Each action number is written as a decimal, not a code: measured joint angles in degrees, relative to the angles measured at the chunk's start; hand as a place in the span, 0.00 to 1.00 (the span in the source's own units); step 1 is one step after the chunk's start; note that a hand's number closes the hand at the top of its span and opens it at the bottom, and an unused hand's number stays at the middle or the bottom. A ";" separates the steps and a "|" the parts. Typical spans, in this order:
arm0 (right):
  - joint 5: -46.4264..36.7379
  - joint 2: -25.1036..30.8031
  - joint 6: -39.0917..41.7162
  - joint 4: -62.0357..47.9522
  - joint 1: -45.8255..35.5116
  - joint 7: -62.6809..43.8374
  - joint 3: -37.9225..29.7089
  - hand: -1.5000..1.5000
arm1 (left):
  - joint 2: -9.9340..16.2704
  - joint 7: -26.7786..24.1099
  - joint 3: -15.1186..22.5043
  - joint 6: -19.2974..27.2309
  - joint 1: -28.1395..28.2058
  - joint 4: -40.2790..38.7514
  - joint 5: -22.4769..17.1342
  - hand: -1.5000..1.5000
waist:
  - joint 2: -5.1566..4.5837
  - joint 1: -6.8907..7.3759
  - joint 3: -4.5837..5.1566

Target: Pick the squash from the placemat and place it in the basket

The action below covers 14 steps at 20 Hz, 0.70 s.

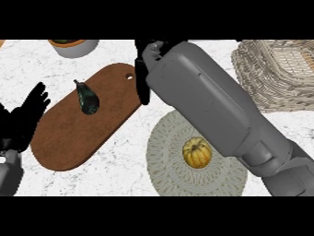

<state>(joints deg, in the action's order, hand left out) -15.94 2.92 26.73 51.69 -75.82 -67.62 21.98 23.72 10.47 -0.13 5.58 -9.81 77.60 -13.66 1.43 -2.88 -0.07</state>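
Squash (197, 153) sits on the round woven placemat (186, 179), slightly right of its middle, at about 5 o'clock in the head view. It is small, rounded and ribbed, yellow-orange with paler streaks and a darker dimple at its top. No hand touches it.

Left hand (16, 117) shows at 9 o'clock, near the left edge, fingers straight and spread, pointing up, resting and holding nothing.

Right forearm (220, 106) crosses the view diagonally from 4 o'clock toward 12 o'clock, passing over the placemat's upper right rim. Right hand (143, 83) lies at its far end, near 12 o'clock; its dark fingers hang straight down over the upper end of the brown cutting board (71, 138), holding nothing.

A dark green, elongated vegetable (86, 98) lies on the board, toward its upper half, well apart from the squash.

Farther off, the wicker basket (254, 78) stands at 2 o'clock. A grey bowl (74, 47) is cut by the top edge at 11 o'clock.
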 measured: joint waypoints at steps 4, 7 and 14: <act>-2.96 1.36 -1.42 8.15 8.47 0.26 3.56 0.00 | -0.09 0.15 0.02 0.29 0.92 1.45 0.36 0.50 | -0.05 -0.03 -0.01; -5.69 2.60 -2.84 14.78 15.85 0.55 6.26 0.00 | -0.27 -0.24 -0.10 0.15 1.37 1.88 0.49 0.50 | -0.25 0.13 0.01; -12.98 4.60 -6.96 25.73 30.16 1.81 8.39 0.00 | -0.16 0.53 -0.60 -1.29 0.70 2.63 0.12 0.50 | -0.86 1.43 0.05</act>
<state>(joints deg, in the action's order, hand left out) -28.92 7.52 19.77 77.42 -45.67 -65.81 30.37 23.56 11.01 -0.73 4.29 -9.11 80.23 -13.54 0.57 -1.45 -0.02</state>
